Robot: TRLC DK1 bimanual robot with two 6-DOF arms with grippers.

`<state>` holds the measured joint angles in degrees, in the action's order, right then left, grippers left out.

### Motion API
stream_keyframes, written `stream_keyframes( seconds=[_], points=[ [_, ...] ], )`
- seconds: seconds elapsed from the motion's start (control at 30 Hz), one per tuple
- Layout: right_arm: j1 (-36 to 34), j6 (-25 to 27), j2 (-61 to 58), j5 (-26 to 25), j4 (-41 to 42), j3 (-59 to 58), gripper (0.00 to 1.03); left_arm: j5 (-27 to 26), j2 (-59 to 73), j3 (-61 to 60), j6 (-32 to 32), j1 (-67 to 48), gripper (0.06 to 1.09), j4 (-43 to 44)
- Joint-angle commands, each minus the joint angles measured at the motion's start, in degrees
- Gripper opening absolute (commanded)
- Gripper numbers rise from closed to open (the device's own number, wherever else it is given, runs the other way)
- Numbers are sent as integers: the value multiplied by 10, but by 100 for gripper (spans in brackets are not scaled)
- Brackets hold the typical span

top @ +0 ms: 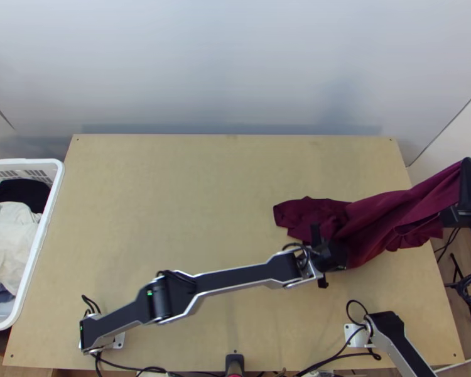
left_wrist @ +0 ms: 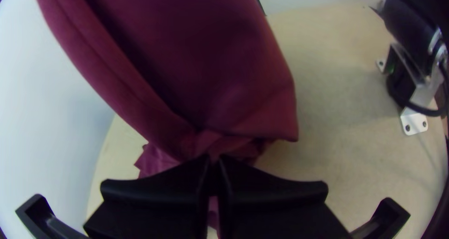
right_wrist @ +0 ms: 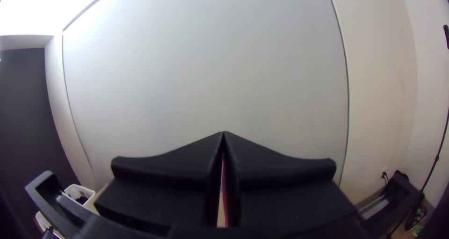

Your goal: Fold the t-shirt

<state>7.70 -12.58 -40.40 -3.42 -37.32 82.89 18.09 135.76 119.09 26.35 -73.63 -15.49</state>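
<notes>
Standing at the near edge of the desk [top: 191, 169], the left arm [top: 242, 276] slants across to the right half, with the right arm's base [top: 360, 335] and some looping black cables close to that same edge. The white basket [top: 54, 207] sits beside the desk's left edge, dark and pale clothes inside. Right of the middle, the left gripper [top: 345, 256] has its jaws closed on the maroon t-shirt [top: 377, 217]; which part it grips, I cannot tell. One end of the shirt lies bunched just beyond, while the rest stretches up past the right edge to the right gripper [top: 466, 179], its jaws pinching the raised end. Behind everything stands a pale wall [top: 235, 63].
</notes>
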Motion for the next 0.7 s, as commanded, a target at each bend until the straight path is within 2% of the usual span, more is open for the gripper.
stream_keyframes(
  seconds=[0.0,0.27,0.53,0.67],
  points=[
    [0,0,0,-1,15,-1,3,0,-118,-30,-44,21,10,-61],
    [-3,3,-30,-2,30,51,3,1,-345,-157,-29,110,10,-93],
    [-29,0,-83,-4,74,104,3,-9,-480,-192,1,351,10,-88],
    [-27,-17,-96,-3,83,100,3,-30,-539,-217,-6,424,11,-123]
  ],
)
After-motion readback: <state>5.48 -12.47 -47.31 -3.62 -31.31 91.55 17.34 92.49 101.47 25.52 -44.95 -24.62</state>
